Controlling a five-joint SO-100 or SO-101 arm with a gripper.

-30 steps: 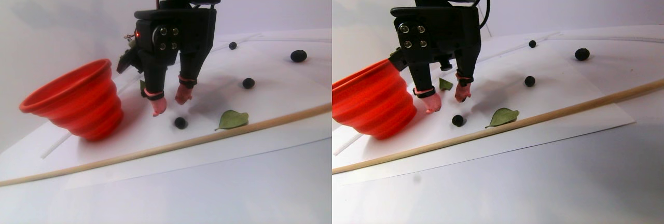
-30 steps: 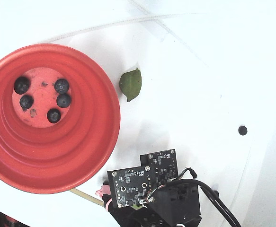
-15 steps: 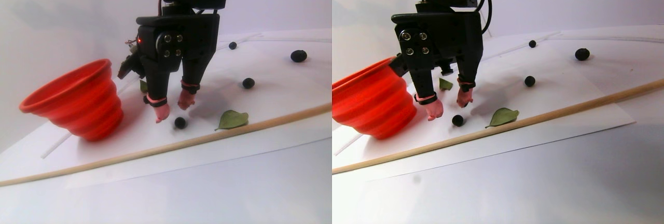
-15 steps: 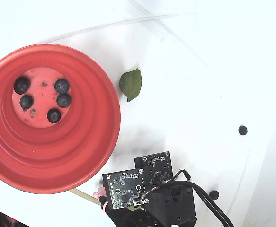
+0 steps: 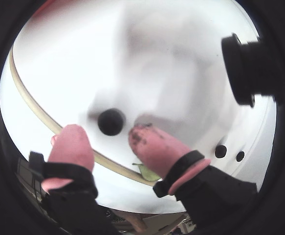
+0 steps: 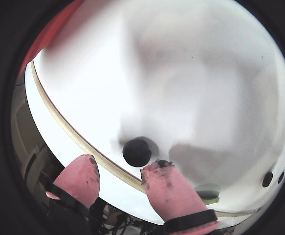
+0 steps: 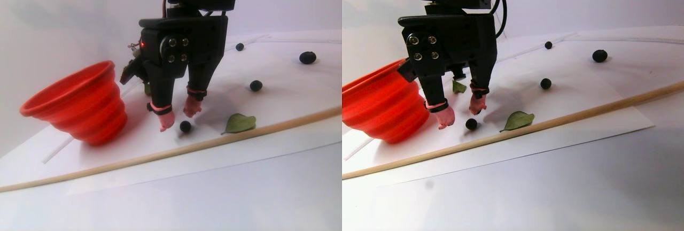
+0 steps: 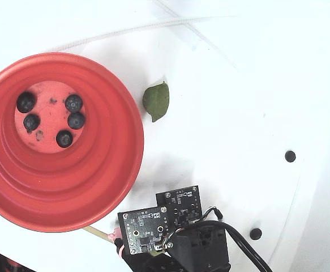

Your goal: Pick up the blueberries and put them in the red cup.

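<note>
the red cup point(image 8: 97, 187) stands upright on the white sheet, stepped rings inside, five dark blueberries point(image 8: 74, 103) on its pale bottom (clustered, some touching). more blueberries lie loose on the sheet: one near the cup point(image 7: 185, 126), others well apart point(image 7: 256, 85).

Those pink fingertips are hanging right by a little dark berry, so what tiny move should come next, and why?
Probably lower slightly, then close. The black gripper is open, its pink fingertips flanking the small dark blueberry on the white paper, not yet touching it.
</note>
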